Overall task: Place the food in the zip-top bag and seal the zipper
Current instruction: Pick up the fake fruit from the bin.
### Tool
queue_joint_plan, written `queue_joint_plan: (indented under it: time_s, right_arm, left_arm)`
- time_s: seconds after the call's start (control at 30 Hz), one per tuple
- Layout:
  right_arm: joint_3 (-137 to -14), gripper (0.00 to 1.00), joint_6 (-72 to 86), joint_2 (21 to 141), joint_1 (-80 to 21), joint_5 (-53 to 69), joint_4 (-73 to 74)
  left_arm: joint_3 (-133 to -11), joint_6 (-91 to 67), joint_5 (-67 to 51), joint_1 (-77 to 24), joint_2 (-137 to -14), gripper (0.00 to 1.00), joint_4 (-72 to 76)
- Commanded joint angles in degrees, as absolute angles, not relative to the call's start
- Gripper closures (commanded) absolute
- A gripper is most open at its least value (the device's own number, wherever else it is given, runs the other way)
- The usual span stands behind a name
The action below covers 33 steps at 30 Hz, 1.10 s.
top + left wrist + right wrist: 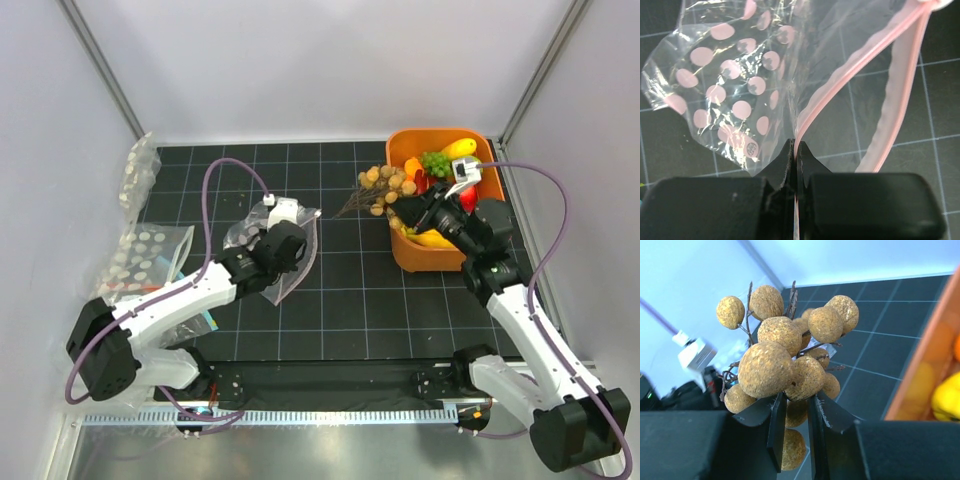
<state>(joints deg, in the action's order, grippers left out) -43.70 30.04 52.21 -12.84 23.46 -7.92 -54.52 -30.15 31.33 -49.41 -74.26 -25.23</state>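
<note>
From above: shows the left gripper pinched onto the zip-top bag, which lies left of centre on the black grid mat. Finds the right gripper just outside the left wall of the orange tub, gripping the brown nut-like cluster over the mat. Inside the tub, green grapes and a yellow fruit among other pieces. At the far left, spare dotted bags. Left wrist: shows both fingers pressed tight together on the zipper, with its two pink strips coming together up and to the right and the dotted film crumpled to the left. Right wrist: shows fingers narrowly apart, clamped on the cluster's lower balls, with the tub's edge close on the right.
</note>
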Motion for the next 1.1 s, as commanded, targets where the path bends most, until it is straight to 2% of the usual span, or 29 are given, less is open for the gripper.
queue_joint_plan:
  time_s: [0.0,0.27,0.5,0.77,1.07]
  right_arm:
    - [-42.81,0.82,27.17,49.84,-16.42,26.9,-12.04]
    - [-41.4,0.83,21.89,50.09,-24.26,18.46,-10.02]
    - [-42.28,0.85,18.2,49.31,-28.21,11.35,-6.86]
    - [-43.33,0.87,15.56,49.66,-31.11,6.51,-4.92]
    - [-44.21,0.87,12.75,51.42,-34.01,13.35,-5.45]
  left_arm:
    - [-54.05,-32.95,28.75,-48.43,-71.28,0.99,-22.15]
    - [-56.16,-34.8,28.21,-47.11,-72.68,1.0,-21.79]
    - [-67.39,-35.86,26.19,-47.11,-79.09,0.99,-28.29]
    - [-71.19,-36.12,24.96,-47.11,-82.62,0.99,-29.18]
    - [-70.84,-35.25,20.92,-47.11,-82.44,0.99,-28.92]
